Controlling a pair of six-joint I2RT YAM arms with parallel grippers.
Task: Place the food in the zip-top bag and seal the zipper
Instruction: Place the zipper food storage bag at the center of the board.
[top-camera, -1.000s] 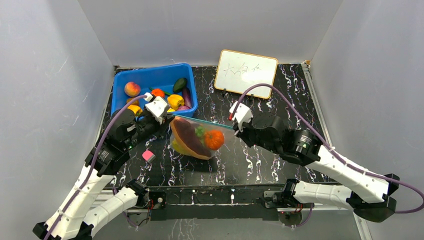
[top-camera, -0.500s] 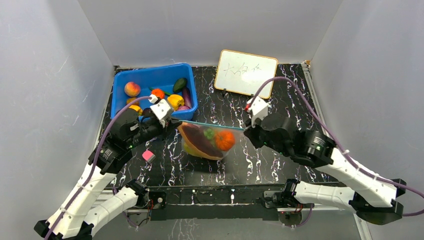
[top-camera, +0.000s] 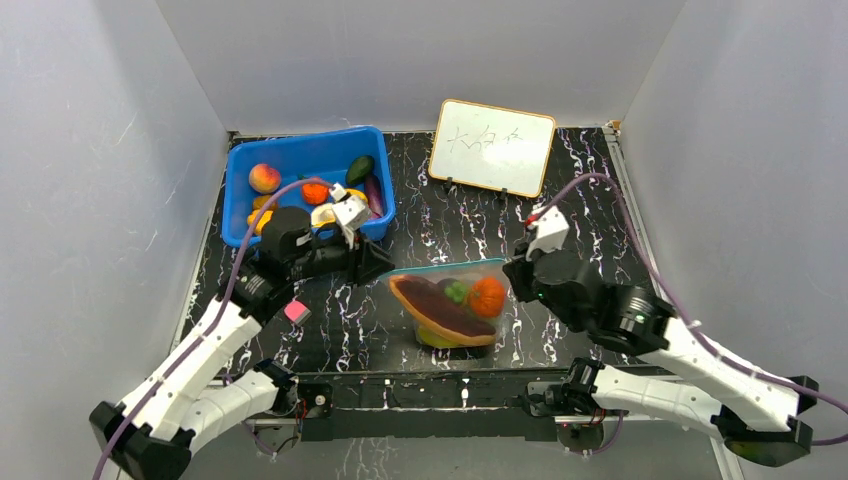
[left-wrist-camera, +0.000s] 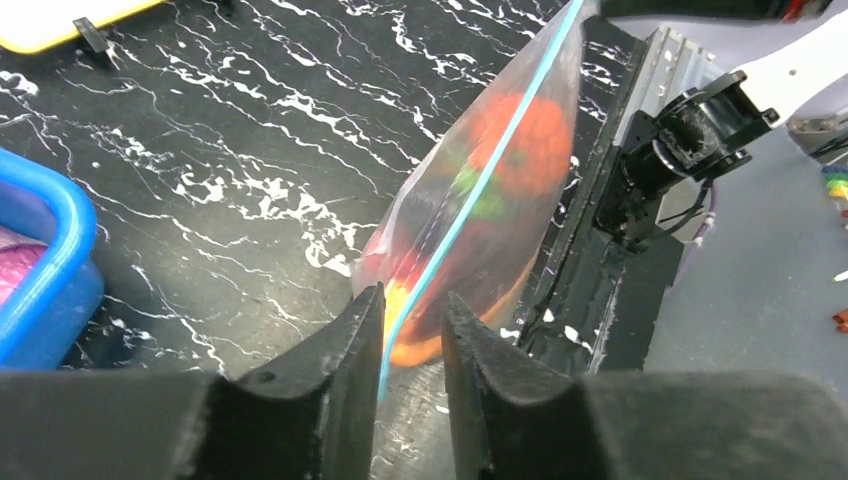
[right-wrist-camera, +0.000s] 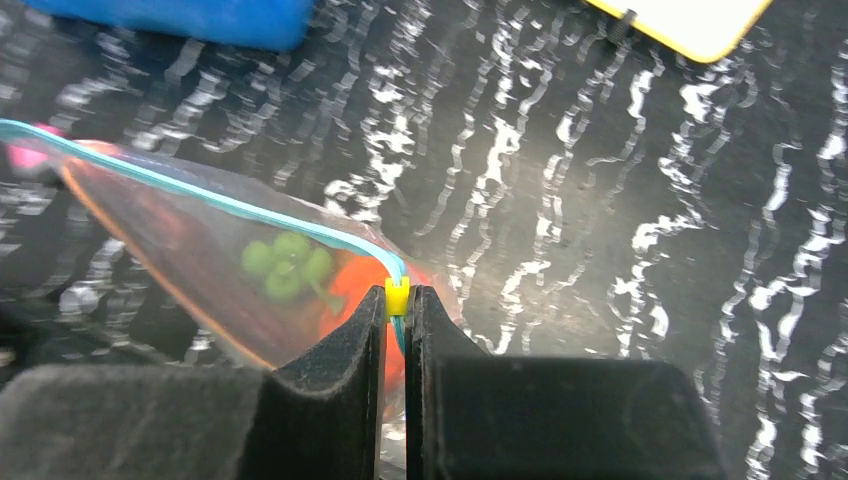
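The clear zip-top bag (top-camera: 472, 276) is sagging mouth-up just below frame centre, bulging with an orange round fruit (top-camera: 487, 297), a green piece (top-camera: 456, 291) and a long dark-red slice (top-camera: 440, 309). Its blue-teal zipper (top-camera: 440, 267) is running taut along the top.

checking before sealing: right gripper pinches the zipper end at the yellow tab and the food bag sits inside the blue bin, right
No: the zip-top bag is outside the blue bin, over the black table, as the top external view shows. The right gripper does pinch the zipper end at the yellow tab.
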